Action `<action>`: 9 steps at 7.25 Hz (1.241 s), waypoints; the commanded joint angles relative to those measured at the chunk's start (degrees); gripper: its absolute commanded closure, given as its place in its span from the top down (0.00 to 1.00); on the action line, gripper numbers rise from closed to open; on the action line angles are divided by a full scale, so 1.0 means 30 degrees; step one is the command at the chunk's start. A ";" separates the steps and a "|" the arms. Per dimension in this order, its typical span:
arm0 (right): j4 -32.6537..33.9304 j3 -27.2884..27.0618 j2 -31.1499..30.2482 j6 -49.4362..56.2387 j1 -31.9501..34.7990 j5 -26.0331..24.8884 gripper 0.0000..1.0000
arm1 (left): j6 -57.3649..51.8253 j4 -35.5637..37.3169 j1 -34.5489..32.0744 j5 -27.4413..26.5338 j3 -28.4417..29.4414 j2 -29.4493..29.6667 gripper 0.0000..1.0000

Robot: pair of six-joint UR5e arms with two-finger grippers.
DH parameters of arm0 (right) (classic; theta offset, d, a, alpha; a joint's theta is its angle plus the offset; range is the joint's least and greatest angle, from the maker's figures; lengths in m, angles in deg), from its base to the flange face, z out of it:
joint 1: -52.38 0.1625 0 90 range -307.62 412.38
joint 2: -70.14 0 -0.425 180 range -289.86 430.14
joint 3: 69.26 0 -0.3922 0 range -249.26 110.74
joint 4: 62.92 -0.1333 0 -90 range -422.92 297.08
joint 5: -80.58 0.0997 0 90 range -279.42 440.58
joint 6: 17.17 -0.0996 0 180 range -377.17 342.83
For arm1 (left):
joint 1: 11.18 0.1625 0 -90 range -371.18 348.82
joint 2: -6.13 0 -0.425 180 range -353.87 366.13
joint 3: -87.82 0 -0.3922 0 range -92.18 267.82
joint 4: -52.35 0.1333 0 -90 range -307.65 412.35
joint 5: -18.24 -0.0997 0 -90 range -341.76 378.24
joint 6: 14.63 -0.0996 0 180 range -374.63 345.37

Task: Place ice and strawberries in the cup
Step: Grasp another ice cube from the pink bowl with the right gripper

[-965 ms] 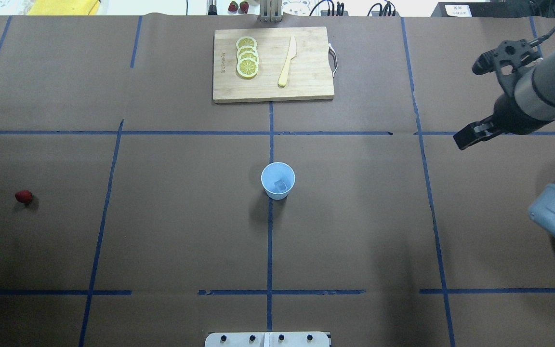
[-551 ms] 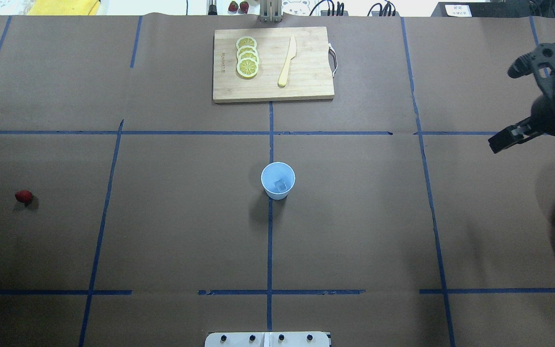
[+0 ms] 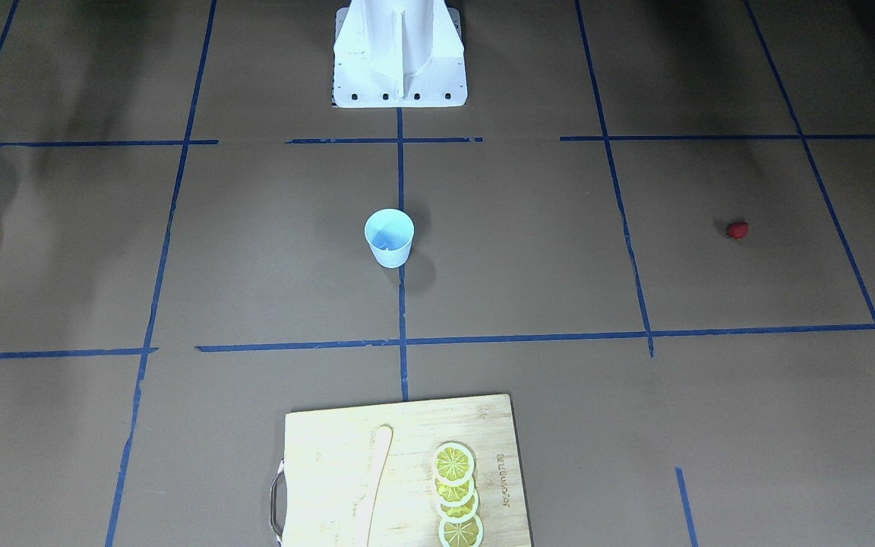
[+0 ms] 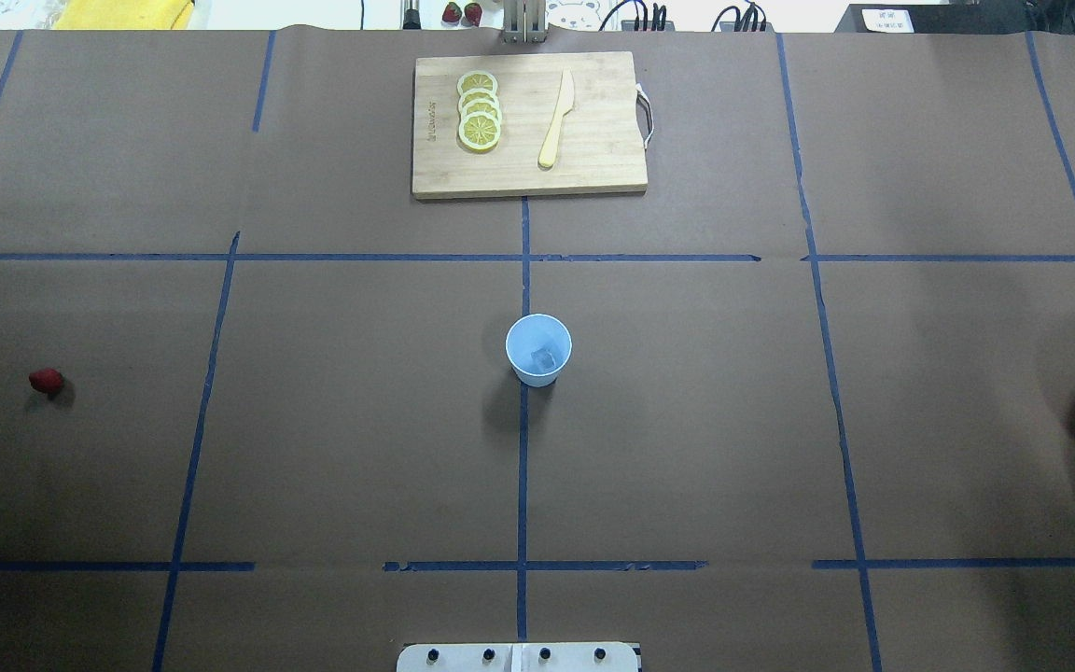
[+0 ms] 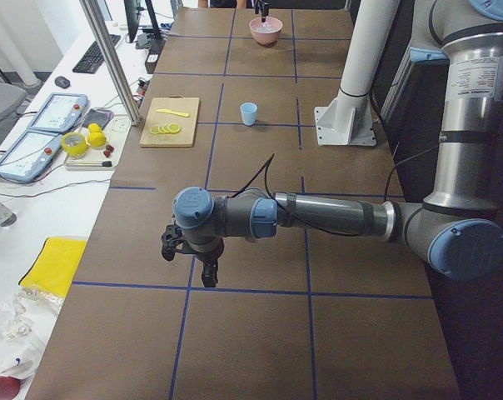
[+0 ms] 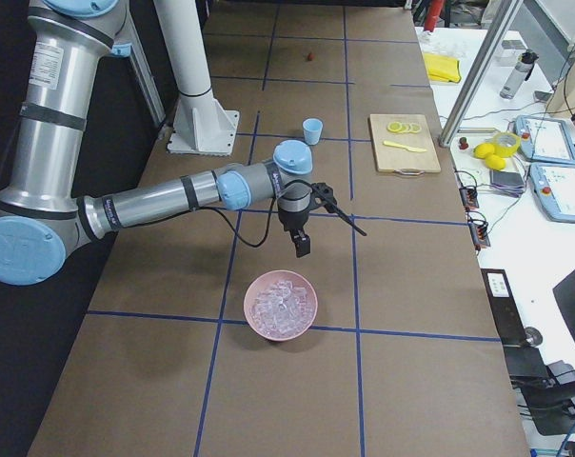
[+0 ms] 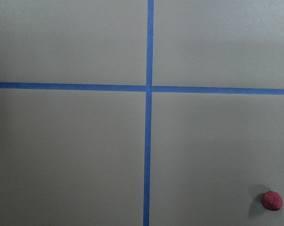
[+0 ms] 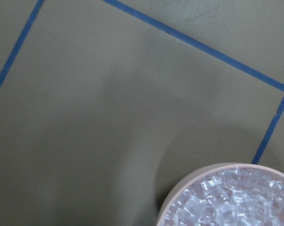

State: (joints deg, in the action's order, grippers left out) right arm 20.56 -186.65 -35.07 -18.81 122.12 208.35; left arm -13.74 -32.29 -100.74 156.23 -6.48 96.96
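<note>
Right arm (image 6: 173, 198) has swung out of the overhead view; only a fingertip shows there, over the pink bowl (image 6: 280, 335).
Seen from the side, the right hand (image 6: 294, 236) hangs above the bowl's edge, fingers spread; the left hand (image 5: 187, 265) is open too. The cup (image 4: 537, 376) stands mid-surface; the strawberry (image 4: 46, 379) lies well apart; one piece of ice (image 4: 545, 358) is inside the cup. More ice seems next: descend onto the heap's middle and pinch one slick piece gently.
</note>
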 commanded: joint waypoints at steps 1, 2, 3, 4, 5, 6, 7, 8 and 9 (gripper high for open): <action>-0.3782 0.1796 -0.1428 0.0256 0.0248 0.0066 0.98 | 0.0459 -0.0001 0.0000 0.0029 -0.0586 -0.0186 1.00; -0.4034 0.2095 -0.1521 0.0166 0.0307 0.0124 0.98 | 0.0493 0.0028 0.0000 0.0174 -0.0677 -0.0187 1.00; -0.4065 0.2330 -0.1609 0.0194 0.0337 0.0124 0.96 | 0.0493 -0.0001 0.0000 0.0291 -0.0678 -0.0187 1.00; -0.4066 0.2593 -0.1609 0.0224 0.0337 0.0182 0.88 | 0.0493 0.0028 0.0000 0.0293 -0.0649 -0.0187 1.00; -0.4066 0.2741 -0.1638 0.0427 0.0308 0.0386 0.83 | 0.0493 -0.0001 0.0000 0.0293 -0.0619 -0.0187 1.00; -0.4066 0.2772 -0.1639 0.0632 0.0308 0.0388 0.71 | 0.0493 -0.0001 0.0000 0.0293 -0.0648 -0.0187 1.00; -0.4066 0.2946 -0.1639 0.0924 0.0337 0.0388 0.65 | 0.0493 0.0028 0.0000 0.0293 -0.0648 -0.0187 1.00; -0.4066 0.3325 -0.1639 0.1797 0.0308 0.0417 0.64 | 0.0493 0.0028 0.0000 0.0293 -0.0648 -0.0216 1.00; -0.4066 0.3677 -0.1610 0.2618 0.0308 0.0417 0.63 | 0.0493 0.0028 0.0000 0.0322 -0.0648 -0.0188 1.00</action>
State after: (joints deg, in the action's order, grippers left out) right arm 8.36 -176.85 -39.97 -13.77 123.07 209.56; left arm -12.26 -32.21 -100.74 157.13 -8.42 96.36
